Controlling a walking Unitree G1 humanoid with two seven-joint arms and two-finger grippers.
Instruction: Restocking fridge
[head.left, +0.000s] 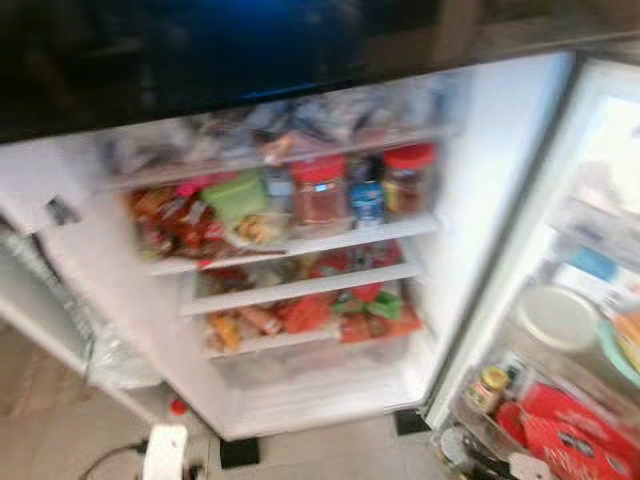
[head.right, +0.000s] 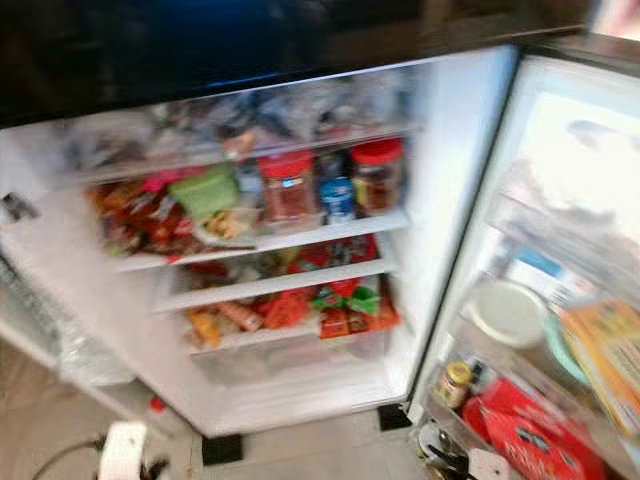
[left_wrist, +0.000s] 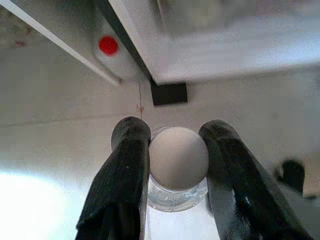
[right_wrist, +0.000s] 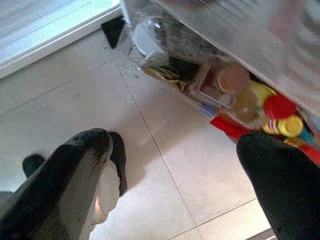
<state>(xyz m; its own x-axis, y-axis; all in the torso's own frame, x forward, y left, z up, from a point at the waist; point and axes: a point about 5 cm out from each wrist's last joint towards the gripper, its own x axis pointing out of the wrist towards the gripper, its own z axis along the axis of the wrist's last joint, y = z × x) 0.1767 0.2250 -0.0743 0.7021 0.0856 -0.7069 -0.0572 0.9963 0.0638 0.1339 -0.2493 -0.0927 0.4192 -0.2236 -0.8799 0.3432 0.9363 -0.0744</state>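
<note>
Step in hand, as I judge it: carrying an item up to the open fridge, not yet placed.

Near: left hand (left_wrist: 172, 165) is clamped on a clear bottle (left_wrist: 175, 192) w/ a pale round cap (left_wrist: 178, 156), held low over the tile floor (left_wrist: 60, 145), just in front of the fridge base. Right hand (right_wrist: 175, 190) hangs over the floor w/ fingers spread wide, nothing between them; door bin (right_wrist: 235, 50) w/ yellow & red caps is just beyond it.

Mid: fridge (head.left: 480, 200) stands open, door (head.left: 600, 330) swung out on the right, its bins holding a jar (head.left: 489, 388), red packs, a white lid.

Far: shelves are crowded – red-lidded jars (head.left: 320, 190), a green tub (head.left: 237, 195), snack packs lower down. Views are blurred, so detail is limited.

Next move calls for lifting the bottle from floor level to a free gap; the door bins or lower shelf look likeliest, though I can't tell where there's room. It needs an upright entry, clear of the jars.
</note>
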